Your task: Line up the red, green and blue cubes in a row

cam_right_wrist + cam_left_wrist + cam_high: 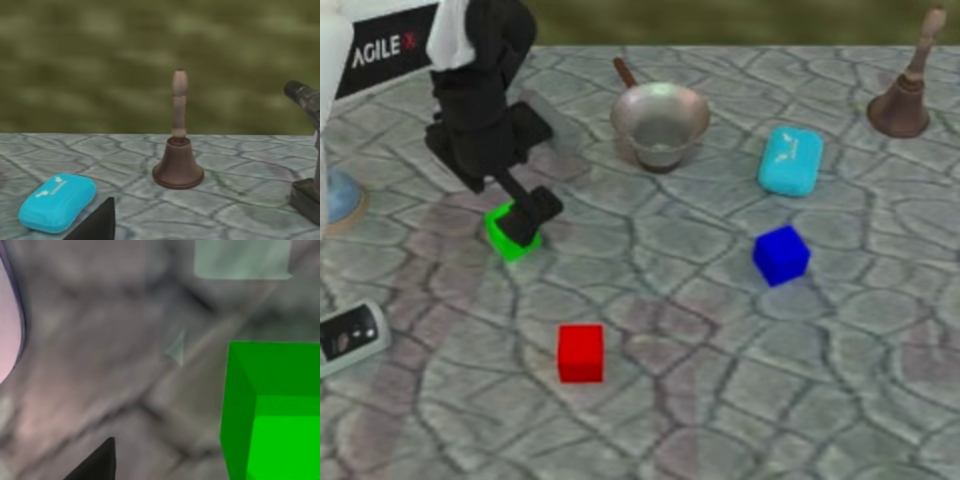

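The green cube point(504, 240) lies at the table's left, partly covered by my left gripper point(527, 222), which hangs open right over it. In the left wrist view the green cube point(275, 410) fills one side of the picture. A single dark fingertip point(102, 462) shows there, well apart from the cube. The red cube point(580, 353) sits near the front centre. The blue cube point(781, 255) lies to the right of the middle. My right arm is outside the top view; one dark fingertip point(100, 222) of it shows in its wrist view, off to one side, with nothing held.
A metal pan point(660, 122) stands at the back centre, a cyan soap-like block point(791, 160) behind the blue cube, and a brown bell point(902, 100) at the back right. A white device point(350, 338) lies at the left edge. A dark tool point(307, 150) stands near the bell.
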You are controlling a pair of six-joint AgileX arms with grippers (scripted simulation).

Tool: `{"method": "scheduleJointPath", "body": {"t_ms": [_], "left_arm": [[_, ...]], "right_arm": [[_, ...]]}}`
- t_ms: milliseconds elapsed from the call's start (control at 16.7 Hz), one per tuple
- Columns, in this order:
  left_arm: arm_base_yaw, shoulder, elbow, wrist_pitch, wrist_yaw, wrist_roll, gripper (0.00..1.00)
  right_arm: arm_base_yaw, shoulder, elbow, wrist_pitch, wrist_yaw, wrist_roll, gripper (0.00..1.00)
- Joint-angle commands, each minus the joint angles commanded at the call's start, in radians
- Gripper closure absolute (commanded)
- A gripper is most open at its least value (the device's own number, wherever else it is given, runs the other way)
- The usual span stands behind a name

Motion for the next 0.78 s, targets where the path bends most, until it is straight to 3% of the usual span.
{"method": "scheduleJointPath", "body": {"t_ms": [180,480,780], "left_arm": [[-0.001,0.029,-0.067,0.095,0.0,0.0,0.0],[-0.001,0.035,-0.077,0.107,0.0,0.0,0.0],[-0.001,0.035,-0.077,0.107,0.0,0.0,0.38]], "right_arm": [[0.0,0.0,0.0,0.0,0.0,0.0,0.0],[0.0,0.0,0.0,0.0,0.0,0.0,0.0],[0.0,0.0,0.0,0.0,0.0,0.0,0.0]]}}
